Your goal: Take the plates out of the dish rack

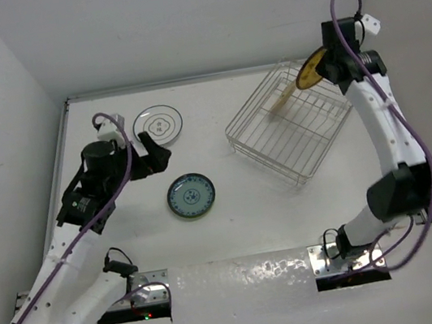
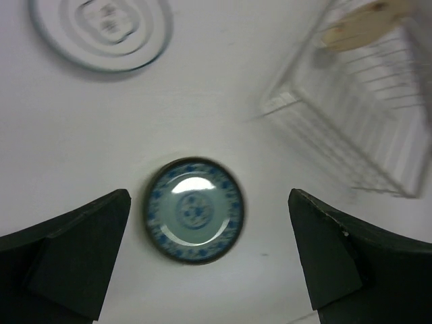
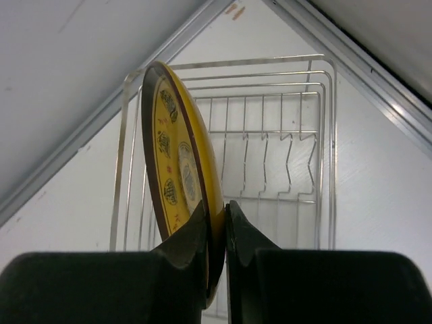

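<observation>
White table, walled corner. Right gripper: jaws pinching yellow plate by rim, upright, over rack. Left gripper: jaws spread above blue plate on table, near white plate. Step: lift-out. Next, likely: carry clear, lay flat.

1. Round mustard-yellow plate with dark brown rim and printed motifs: standing on edge, pinched at its lower rim between the fingers of the right pincer.
2. Square silvery wire-grid dish rack: lying level, beneath and beyond the right pincer.
3. Round blue-and-white patterned plate with dark rim: flat, face up, ahead of the left pincer, framed between its spread fingers.
4. Round white plate with grey-blue rings: flat, just beside the left pincer, on its far side.
</observation>
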{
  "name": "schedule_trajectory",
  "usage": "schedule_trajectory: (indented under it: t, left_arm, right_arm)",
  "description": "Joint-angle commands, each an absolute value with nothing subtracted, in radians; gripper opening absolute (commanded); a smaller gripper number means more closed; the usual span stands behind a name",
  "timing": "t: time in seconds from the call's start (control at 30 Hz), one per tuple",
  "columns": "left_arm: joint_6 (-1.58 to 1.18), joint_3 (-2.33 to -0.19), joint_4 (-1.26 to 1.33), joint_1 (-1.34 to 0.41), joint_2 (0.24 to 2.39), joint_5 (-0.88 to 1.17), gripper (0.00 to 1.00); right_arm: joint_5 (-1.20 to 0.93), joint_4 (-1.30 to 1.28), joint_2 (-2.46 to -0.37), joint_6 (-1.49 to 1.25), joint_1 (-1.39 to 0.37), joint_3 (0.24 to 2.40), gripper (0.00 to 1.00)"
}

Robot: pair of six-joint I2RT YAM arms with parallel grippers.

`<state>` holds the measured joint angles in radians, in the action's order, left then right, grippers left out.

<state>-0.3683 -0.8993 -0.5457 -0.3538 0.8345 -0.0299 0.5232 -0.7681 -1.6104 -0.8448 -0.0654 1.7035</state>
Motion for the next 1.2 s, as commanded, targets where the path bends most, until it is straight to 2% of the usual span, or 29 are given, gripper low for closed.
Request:
schedule_trajectory:
  t: [0.0,0.1,0.13,0.2,0.23,0.27,0.37,0.43,0.5,0.53,0.57,0.6,0.63,0.67,0.7,0.77,0.8,0.83,0.87,1.0,1.17]
  left_arm:
    - [-0.478,-0.997,-0.297,-0.357,0.877,0.331,1.00]
    - [-0.588,-1.019,-0.108,-0.357,0.963,0.483,1.00]
    - [-0.615,-1.031,-0.075,-0.359,0.991,0.500,1.00]
    - [-0.675,-1.042,0.016,-0.360,1.073,0.541,1.00]
    - [-0.693,-1.046,0.038,-0.362,1.103,0.552,1.00]
    - [-0.702,-1.057,0.052,-0.365,1.127,0.558,1.00]
    - [-0.678,-1.077,-0.001,-0.370,1.218,0.496,0.99]
    - [-0.649,-1.085,-0.084,-0.370,1.236,0.433,0.96]
    - [-0.618,-1.071,-0.112,-0.370,1.252,0.397,0.83]
    - [-0.614,-1.063,-0.112,-0.370,1.256,0.402,0.72]
    - [-0.608,-1.054,-0.101,-0.370,1.265,0.425,0.46]
    - [-0.607,-1.039,-0.094,-0.368,1.269,0.439,0.38]
    - [-0.607,-1.032,-0.089,-0.370,1.272,0.446,0.24]
    - [-0.600,-1.028,-0.098,-0.370,1.272,0.440,0.01]
    - [-0.597,-1.028,-0.107,-0.370,1.269,0.430,0.00]
    - [-0.581,-1.013,-0.152,-0.370,1.247,0.364,0.00]
    - [-0.578,-1.003,-0.172,-0.370,1.236,0.330,0.00]
    - [-0.580,-0.968,-0.187,-0.370,1.218,0.287,0.00]
    - [-0.587,-0.944,-0.218,-0.370,1.183,0.193,0.00]
    - [-0.607,-0.822,-0.288,-0.368,1.103,0.022,0.00]
    - [-0.612,-0.690,-0.304,-0.368,1.037,-0.081,0.00]
  right_arm:
    - [0.448,-0.701,-1.462,-0.689,-0.104,1.597,0.09]
    - [0.213,-0.568,-1.359,-0.562,-0.139,1.491,0.09]
    - [-0.050,-0.460,-1.342,-0.537,-0.149,1.412,0.09]
    - [-0.348,-0.346,-1.319,-0.497,-0.194,1.347,0.09]
    - [-0.567,-0.253,-1.318,-0.495,-0.225,1.298,0.09]
    - [-0.633,-0.209,-1.312,-0.495,-0.257,1.272,0.09]
    - [-0.640,-0.045,-1.261,-0.537,-0.406,1.160,0.10]
    - [-0.653,0.062,-1.249,-0.615,-0.416,1.108,0.10]
    - [-0.683,0.234,-1.253,-0.739,-0.420,1.039,0.09]
    - [-0.686,0.276,-1.259,-0.773,-0.423,1.023,0.09]
    - [-0.687,0.314,-1.264,-0.829,-0.428,1.008,0.09]
    - [-0.690,0.398,-1.281,-0.856,-0.429,0.977,0.09]
    - [-0.692,0.428,-1.290,-0.879,-0.431,0.968,0.09]
    - [-0.696,0.446,-1.299,-0.906,-0.431,0.956,0.09]
    - [-0.695,0.457,-1.307,-0.910,-0.431,0.950,0.11]
    - [-0.678,0.380,-1.321,-0.884,-0.433,0.942,0.57]
    - [-0.654,0.318,-1.321,-0.856,-0.431,0.945,0.83]
    - [-0.608,0.236,-1.312,-0.815,-0.430,0.948,0.99]
    - [-0.468,0.056,-1.307,-0.726,-0.430,0.968,0.99]
    - [-0.078,-0.263,-1.282,-0.644,-0.428,0.999,0.99]
    - [-0.028,-0.281,-1.247,-0.623,-0.416,0.947,0.99]
